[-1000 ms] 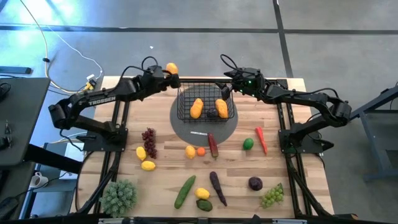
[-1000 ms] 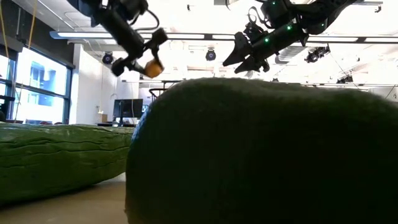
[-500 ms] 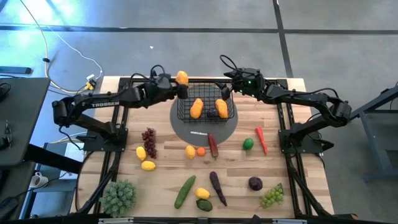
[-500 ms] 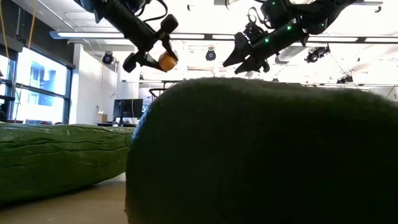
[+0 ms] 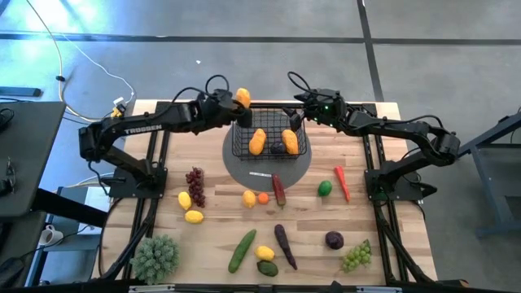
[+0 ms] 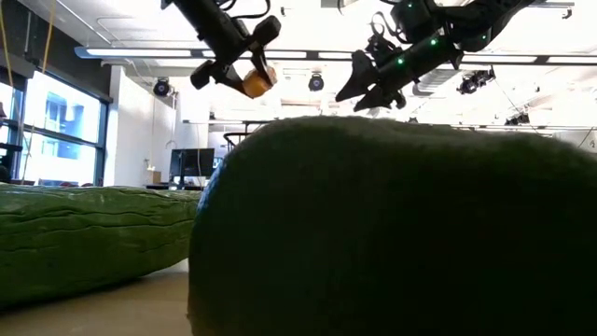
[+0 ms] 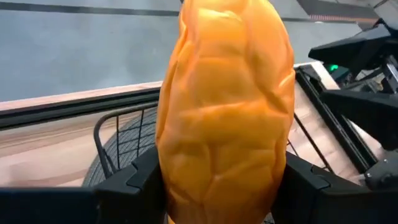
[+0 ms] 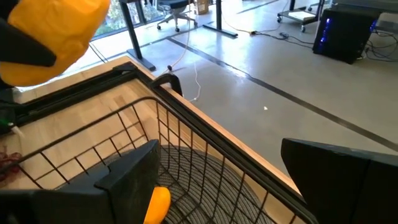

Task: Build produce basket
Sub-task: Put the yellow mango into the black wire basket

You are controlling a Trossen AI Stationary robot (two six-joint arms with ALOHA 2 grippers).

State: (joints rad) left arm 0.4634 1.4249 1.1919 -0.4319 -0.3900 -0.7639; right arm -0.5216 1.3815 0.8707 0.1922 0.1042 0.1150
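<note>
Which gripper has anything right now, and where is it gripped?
The left gripper holds an orange-yellow fruit, pinched across its lower sides, by the basket rim. The right gripper is open and empty.

Orange fruit [image 5: 242, 98] above black wire basket [image 5: 244, 143] holding two more.

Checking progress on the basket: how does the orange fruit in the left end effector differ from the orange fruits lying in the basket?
The held orange fruit hangs in the left end effector above the basket rim, alone; the two orange fruits lie on the basket floor beside a dark fruit. All three look alike: orange and oblong.
</note>
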